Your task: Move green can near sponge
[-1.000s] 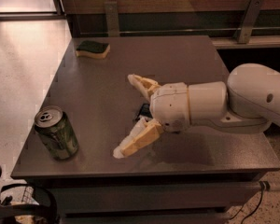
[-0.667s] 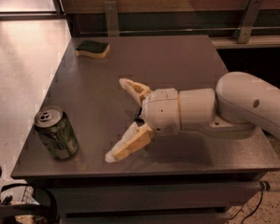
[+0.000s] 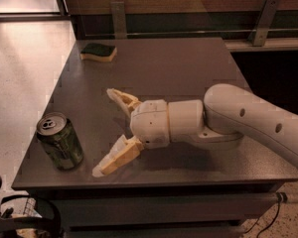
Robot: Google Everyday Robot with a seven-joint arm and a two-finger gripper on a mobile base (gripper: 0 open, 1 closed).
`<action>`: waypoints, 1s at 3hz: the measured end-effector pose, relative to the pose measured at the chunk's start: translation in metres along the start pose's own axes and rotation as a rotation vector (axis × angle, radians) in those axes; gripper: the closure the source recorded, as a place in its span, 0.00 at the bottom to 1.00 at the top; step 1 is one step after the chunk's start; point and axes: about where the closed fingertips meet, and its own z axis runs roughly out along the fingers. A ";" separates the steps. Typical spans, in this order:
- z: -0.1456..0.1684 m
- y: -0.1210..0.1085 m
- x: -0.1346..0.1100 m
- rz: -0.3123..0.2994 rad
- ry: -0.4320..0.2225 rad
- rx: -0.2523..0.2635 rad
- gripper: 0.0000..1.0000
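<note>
The green can (image 3: pixel 60 141) stands upright near the front left corner of the dark table (image 3: pixel 188 63), silver top and pull tab showing. The sponge (image 3: pixel 99 52), dark green top over yellow foam, lies at the table's far left. My gripper (image 3: pixel 103 132) reaches in from the right, low over the table, its two pale fingers spread wide open and empty. One fingertip (image 3: pixel 100 170) is just right of the can, not touching it; the other fingertip (image 3: pixel 111 92) points toward the back. The can is to the left of the open jaws.
The table's front edge runs just below the can and gripper. Light floor (image 3: pixel 20 83) lies to the left of the table. A wall with metal brackets (image 3: pixel 260 21) stands behind. A dark wheeled object (image 3: pixel 20 217) shows at the bottom left.
My gripper has moved left across the table toward the can, fingers staying wide open. The can and sponge have not moved.
</note>
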 end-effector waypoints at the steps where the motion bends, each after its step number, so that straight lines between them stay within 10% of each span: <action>1: 0.015 0.002 -0.002 -0.008 -0.012 -0.022 0.00; 3: 0.046 0.018 -0.014 -0.030 0.002 -0.071 0.00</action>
